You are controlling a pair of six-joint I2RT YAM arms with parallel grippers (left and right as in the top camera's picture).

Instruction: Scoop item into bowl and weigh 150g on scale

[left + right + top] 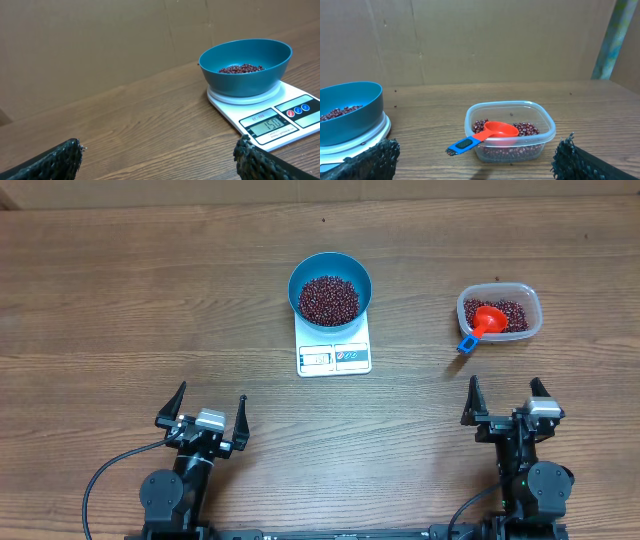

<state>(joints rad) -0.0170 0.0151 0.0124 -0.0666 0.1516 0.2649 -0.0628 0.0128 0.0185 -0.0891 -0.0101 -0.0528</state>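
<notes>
**2 arms folded low, both grippers wide open**

The left arm [175, 490] sits folded low at the near left, with its wrist pointing forward, away from its base. The left gripper [212, 396] has its jaws spread wide and is empty. In the left wrist view its 2 dark fingers [47, 162] show only at the lower corners, far apart.

The right arm [535, 480] sits folded the same way at the near right. The right gripper [505, 385] is spread just as wide and is also empty. In the right wrist view its 2 fingers [372, 160] likewise sit at the lower corners.

The 2 grippers are well apart from each other and point the same way.
</notes>
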